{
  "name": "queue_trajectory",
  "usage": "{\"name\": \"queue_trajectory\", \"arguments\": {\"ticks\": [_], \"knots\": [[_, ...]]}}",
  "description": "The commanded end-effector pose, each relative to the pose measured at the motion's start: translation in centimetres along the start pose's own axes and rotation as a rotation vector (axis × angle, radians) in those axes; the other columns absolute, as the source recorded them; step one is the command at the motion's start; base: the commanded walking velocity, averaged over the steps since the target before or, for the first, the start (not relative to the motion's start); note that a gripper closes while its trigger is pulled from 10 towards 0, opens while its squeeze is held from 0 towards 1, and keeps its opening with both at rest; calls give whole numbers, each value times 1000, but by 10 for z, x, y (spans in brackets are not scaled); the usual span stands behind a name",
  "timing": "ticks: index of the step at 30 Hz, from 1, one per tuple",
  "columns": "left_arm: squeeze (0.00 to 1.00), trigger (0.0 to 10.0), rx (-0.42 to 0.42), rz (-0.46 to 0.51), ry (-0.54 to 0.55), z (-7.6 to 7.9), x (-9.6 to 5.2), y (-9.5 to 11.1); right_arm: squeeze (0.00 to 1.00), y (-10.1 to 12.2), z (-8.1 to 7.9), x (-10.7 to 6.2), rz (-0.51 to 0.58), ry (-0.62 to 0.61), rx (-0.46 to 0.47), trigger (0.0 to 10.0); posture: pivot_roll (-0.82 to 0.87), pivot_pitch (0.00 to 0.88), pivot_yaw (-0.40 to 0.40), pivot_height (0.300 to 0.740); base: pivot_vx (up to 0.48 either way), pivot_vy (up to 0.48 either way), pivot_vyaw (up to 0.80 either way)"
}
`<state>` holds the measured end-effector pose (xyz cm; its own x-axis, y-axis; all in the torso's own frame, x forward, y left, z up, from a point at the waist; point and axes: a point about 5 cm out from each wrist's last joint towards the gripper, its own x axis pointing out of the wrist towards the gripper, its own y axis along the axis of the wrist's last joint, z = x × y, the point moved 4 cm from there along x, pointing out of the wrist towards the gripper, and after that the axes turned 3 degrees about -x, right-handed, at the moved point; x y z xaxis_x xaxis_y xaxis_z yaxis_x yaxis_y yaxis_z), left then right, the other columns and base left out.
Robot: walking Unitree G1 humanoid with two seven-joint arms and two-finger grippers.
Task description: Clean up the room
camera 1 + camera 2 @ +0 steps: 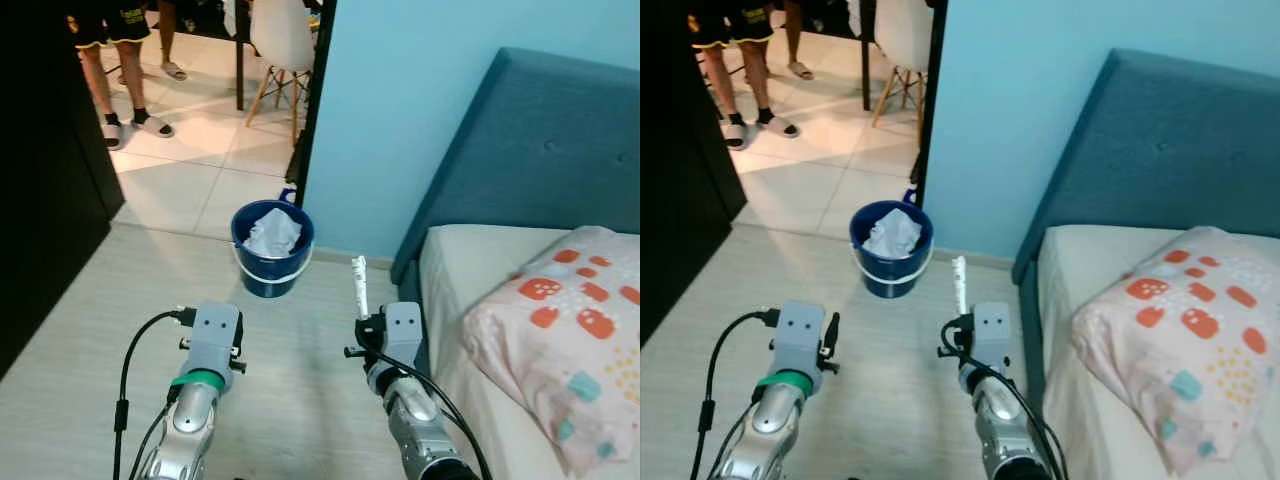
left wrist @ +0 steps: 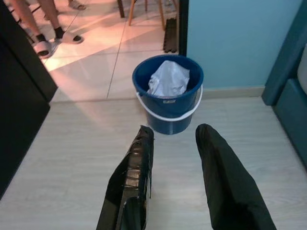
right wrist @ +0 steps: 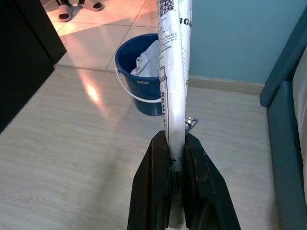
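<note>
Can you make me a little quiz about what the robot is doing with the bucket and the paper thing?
1. True or false: the round blue plastic bucket with the white wire handle stands on the bed.
2. Which hand grips the long white printed paper roll? A) left hand B) right hand C) neither
3. Fill in: the left hand has its two black fingers ____ with nothing between them.

Key
1. False: it stands on the pale wooden floor, near the light blue wall.
2. B: the right hand is shut on the roll.
3. open
</note>
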<state>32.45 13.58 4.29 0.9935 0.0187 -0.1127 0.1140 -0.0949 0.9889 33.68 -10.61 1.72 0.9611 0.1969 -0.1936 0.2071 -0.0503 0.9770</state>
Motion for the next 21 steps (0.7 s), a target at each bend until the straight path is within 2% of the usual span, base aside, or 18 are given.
{"name": "queue_trajectory", "arguments": {"ticks": [1,8,21], "knots": [[0,10000,5,-21,-16,3,-2,-6,0,-4,4,-1,-18,-26,21,10000,34,4,-25,740,0,0,0],[0,10000,17,-17,-38,2,0,-5,0,-7,5,-4,-14,-49,42,10000,38,7,11,740,0,0,0],[0,10000,-15,-14,-43,-3,3,-1,0,-13,5,-9,-16,-81,72,10000,37,11,34,740,292,0,0]]}}
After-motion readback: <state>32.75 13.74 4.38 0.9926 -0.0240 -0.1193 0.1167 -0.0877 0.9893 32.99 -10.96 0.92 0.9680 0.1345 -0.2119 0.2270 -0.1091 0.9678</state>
